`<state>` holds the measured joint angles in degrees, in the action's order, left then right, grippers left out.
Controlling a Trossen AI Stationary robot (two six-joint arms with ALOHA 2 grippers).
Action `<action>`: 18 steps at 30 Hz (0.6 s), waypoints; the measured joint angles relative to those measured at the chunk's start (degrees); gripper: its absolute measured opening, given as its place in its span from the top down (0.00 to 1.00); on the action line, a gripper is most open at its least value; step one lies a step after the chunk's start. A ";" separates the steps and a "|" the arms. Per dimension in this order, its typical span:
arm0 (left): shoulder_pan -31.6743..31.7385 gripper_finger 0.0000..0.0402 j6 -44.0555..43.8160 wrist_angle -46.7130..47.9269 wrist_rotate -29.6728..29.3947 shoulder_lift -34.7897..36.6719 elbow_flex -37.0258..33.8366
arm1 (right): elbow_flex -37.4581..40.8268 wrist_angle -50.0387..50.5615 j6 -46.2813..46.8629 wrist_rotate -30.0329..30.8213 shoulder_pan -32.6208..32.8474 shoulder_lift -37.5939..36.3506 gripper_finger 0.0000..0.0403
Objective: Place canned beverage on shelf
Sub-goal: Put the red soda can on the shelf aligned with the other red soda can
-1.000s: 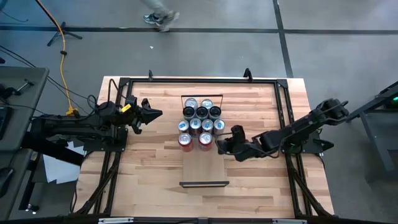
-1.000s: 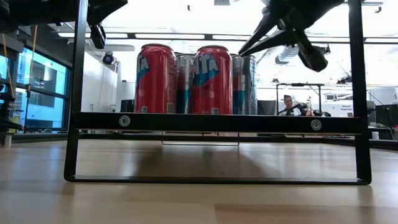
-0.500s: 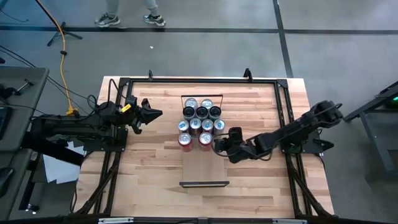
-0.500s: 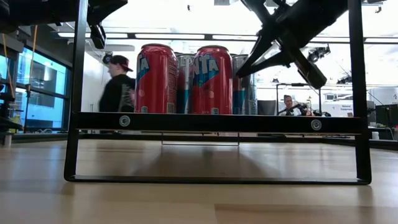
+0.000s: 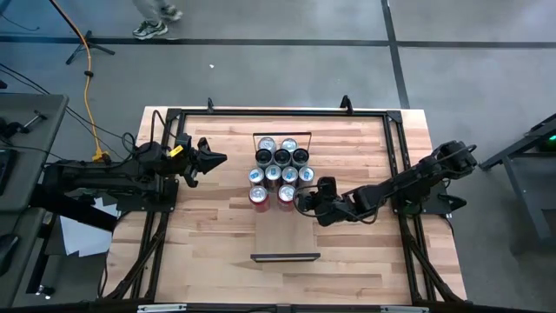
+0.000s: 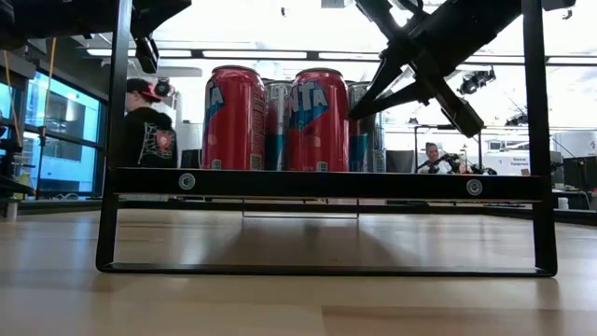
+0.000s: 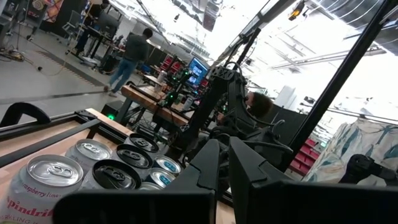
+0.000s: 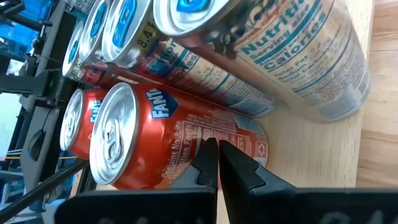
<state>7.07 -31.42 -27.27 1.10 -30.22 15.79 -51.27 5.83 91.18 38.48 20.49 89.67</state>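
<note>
Several cans stand upright in a cluster (image 5: 280, 167) on the far half of the shelf (image 5: 287, 230), a pale plank with a black rail (image 6: 326, 184) at its near end. The nearest row holds two red cans (image 6: 233, 117) (image 6: 317, 117). My right gripper (image 5: 299, 202) is shut and slants down from the table's right, its tips beside the right red can (image 8: 180, 143). My left gripper (image 5: 223, 159) waits shut, raised, left of the cluster. My right gripper's shut fingertips (image 8: 210, 155) point at the right red can's side wall (image 8: 186, 158), slanting down from the table's right. I cannot tell whether they touch it. The can stands upright on the shelf.
A black metal frame (image 5: 278, 111) runs round the tabletop, with uprights (image 6: 119, 131) in the low view. Bare plank lies between the cans and the near rail (image 5: 285, 256). People show in the room beyond the table.
My right gripper has sunk and gone toward the table's left, closer to the right red can, rolling a little. It has stayed shut. The cans have not moved. A person has walked across the background.
</note>
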 joint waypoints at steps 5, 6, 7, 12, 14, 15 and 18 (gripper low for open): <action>0.00 1.00 0.00 0.02 -0.02 0.02 0.00 | 0.00 -0.16 -0.13 -0.02 0.00 0.00 1.00; 0.00 1.00 0.03 0.01 -0.01 0.01 0.01 | 0.00 -0.22 -0.15 -0.04 0.00 0.00 1.00; 0.01 1.00 0.03 0.02 -0.02 0.02 0.00 | 0.00 -0.31 -0.25 -0.06 0.00 0.00 1.00; 0.00 1.00 0.04 0.02 -0.02 0.00 0.00 | 0.02 -1.44 -3.27 -1.92 -0.13 0.00 1.00; 0.01 1.00 0.04 0.02 -0.02 0.01 0.00 | 0.02 -1.91 -4.11 -2.14 -0.26 0.00 1.00; 0.00 1.00 0.04 0.02 -0.02 0.02 0.00 | 0.02 -2.22 -4.29 -2.14 -0.26 0.00 1.00; 0.02 1.00 0.04 0.02 -0.02 0.01 0.00 | 0.02 -3.11 -4.68 -2.13 -0.37 0.00 1.00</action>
<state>7.09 -31.38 -27.24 1.08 -30.21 15.79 -51.24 2.72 86.50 36.35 20.12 89.67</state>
